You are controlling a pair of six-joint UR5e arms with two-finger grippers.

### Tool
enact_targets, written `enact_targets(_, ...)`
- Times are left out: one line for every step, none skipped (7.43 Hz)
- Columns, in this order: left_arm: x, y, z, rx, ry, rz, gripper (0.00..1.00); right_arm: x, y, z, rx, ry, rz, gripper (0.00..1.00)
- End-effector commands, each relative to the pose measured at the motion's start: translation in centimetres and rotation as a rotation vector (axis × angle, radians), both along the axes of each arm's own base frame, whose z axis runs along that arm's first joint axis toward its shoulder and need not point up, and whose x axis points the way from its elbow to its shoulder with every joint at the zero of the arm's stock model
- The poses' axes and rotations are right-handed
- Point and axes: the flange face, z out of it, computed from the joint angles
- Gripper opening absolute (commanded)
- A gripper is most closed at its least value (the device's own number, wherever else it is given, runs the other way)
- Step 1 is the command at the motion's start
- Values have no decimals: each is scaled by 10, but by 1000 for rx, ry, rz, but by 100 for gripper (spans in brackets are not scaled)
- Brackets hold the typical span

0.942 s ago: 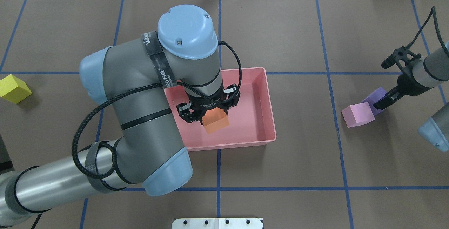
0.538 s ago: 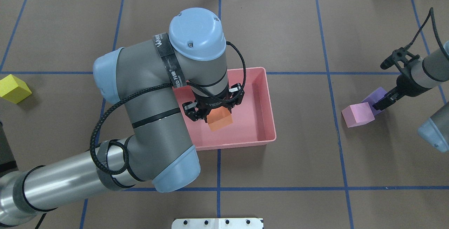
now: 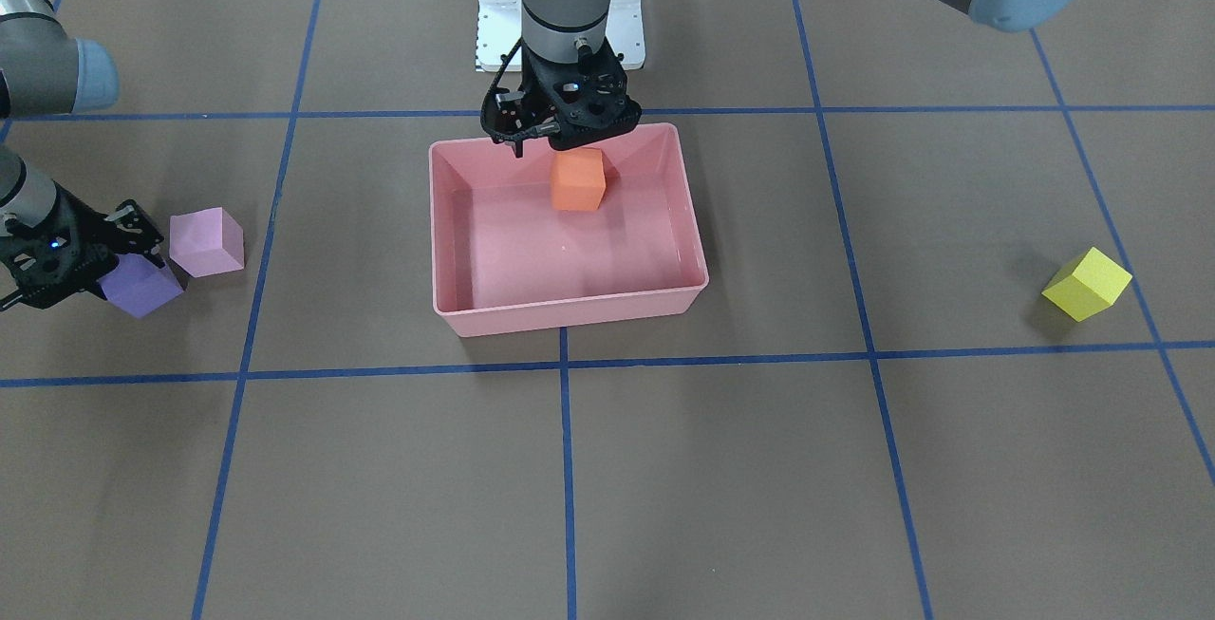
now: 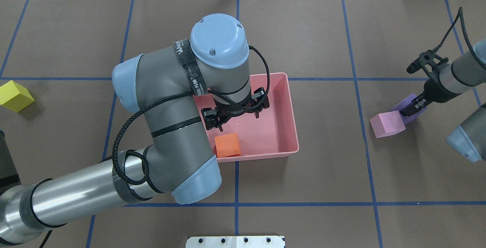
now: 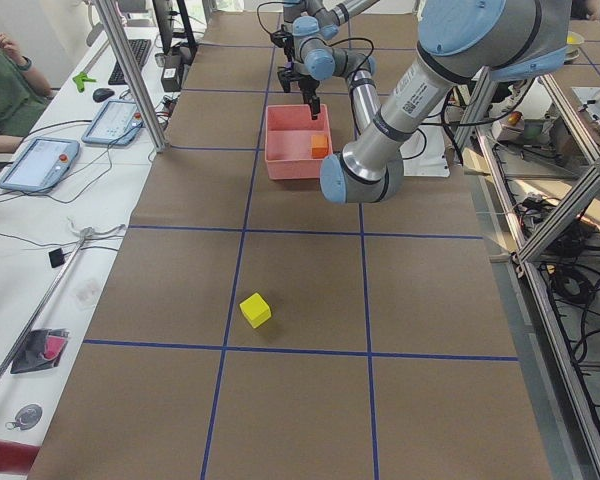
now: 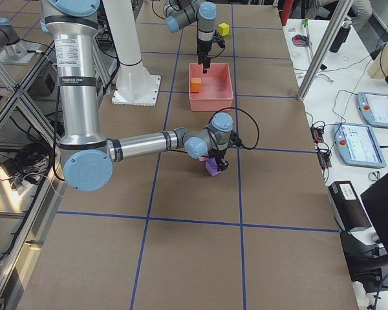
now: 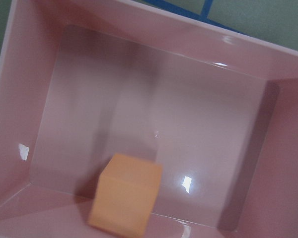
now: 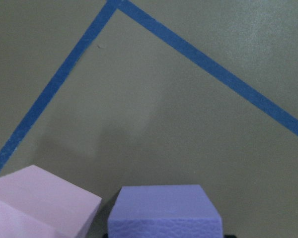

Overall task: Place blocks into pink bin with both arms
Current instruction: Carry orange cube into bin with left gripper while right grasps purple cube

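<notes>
orange block dropped into pink bin | slightly askew | left pincer spread

yellow block alone on near table | orange block inside pink bin, robot-side | left gripper above it, apparently empty

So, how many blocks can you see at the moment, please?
4: the orange block in the pink bin, the yellow block alone on the table, the light-pink block and purple block together at the right end effector.
</notes>
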Motion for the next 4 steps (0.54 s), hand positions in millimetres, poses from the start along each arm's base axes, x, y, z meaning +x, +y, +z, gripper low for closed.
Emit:
enact_targets(-13, 4, -12, 32, 27, -13, 100, 0, 0, -5, 9, -11, -4, 0)
enact_targets(-32, 3, -20, 53, 49, -29, 100, 0, 0, -13, 6, -34, -10, 0)
enact_targets(-52, -8, -17, 69, 31, -40, 100, 15, -6, -33, -5, -82, 6, 0)
enact_targets(-76, -11, -18, 144, 1, 11, 100, 39, -25, -55, -45, -140, 31, 0)
